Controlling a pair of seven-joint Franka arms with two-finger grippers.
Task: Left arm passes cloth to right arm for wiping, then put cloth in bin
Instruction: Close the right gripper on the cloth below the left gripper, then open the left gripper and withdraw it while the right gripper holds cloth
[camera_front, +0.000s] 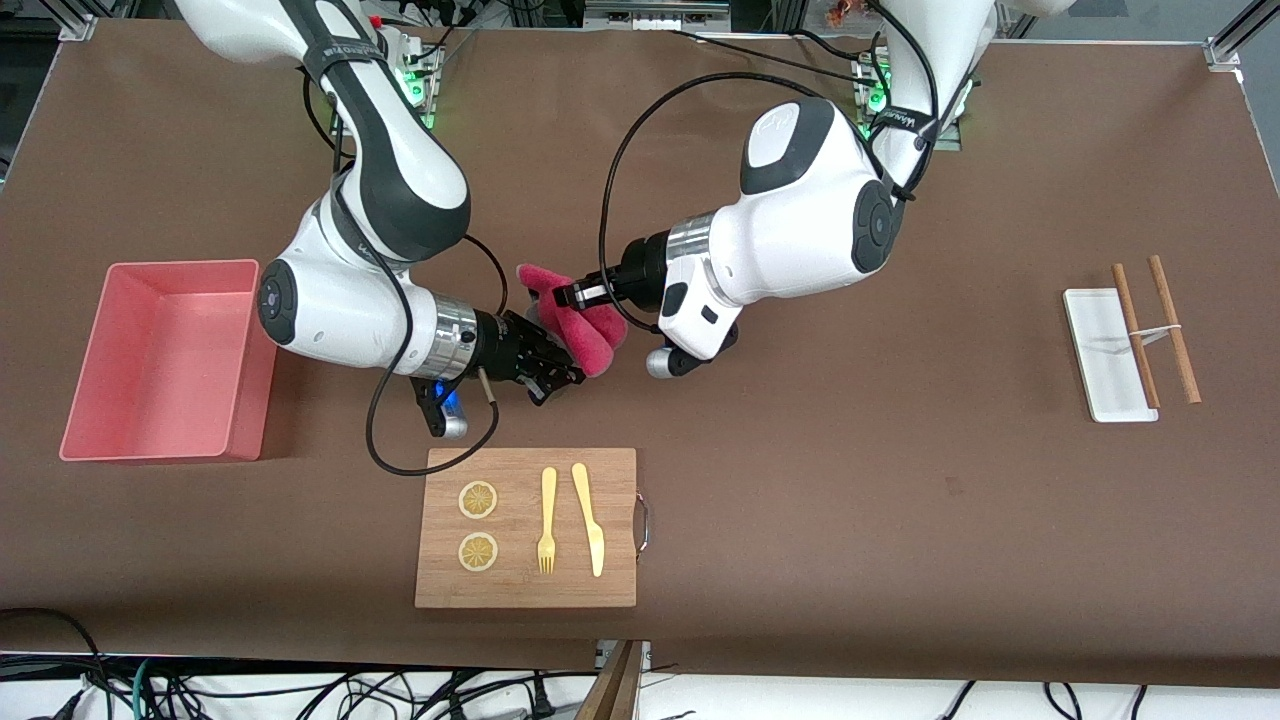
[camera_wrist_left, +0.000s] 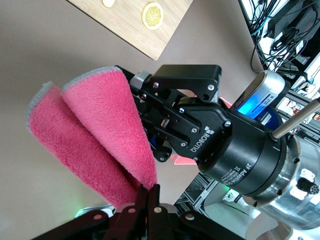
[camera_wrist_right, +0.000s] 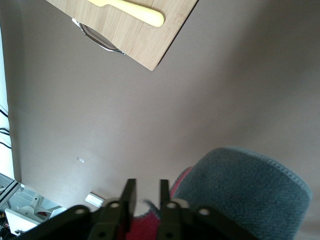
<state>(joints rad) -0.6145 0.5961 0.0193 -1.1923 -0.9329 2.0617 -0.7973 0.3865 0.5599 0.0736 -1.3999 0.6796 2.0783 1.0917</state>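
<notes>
The magenta-pink cloth (camera_front: 592, 338) hangs folded in the air over the middle of the table. My left gripper (camera_front: 563, 296) is shut on its upper edge; in the left wrist view its fingers (camera_wrist_left: 150, 190) pinch the cloth (camera_wrist_left: 100, 130). My right gripper (camera_front: 563, 372) is open right at the cloth's lower part. In the right wrist view its fingers (camera_wrist_right: 146, 187) stand apart, with a bit of the cloth (camera_wrist_right: 250, 200) low between them. The salmon-pink bin (camera_front: 95, 350) stands empty at the right arm's end of the table.
A wooden cutting board (camera_front: 520, 590) with two lemon slices, a yellow fork and a yellow knife lies nearer the front camera than the grippers. A small white tray (camera_front: 1095, 340) with two brown sticks lies at the left arm's end.
</notes>
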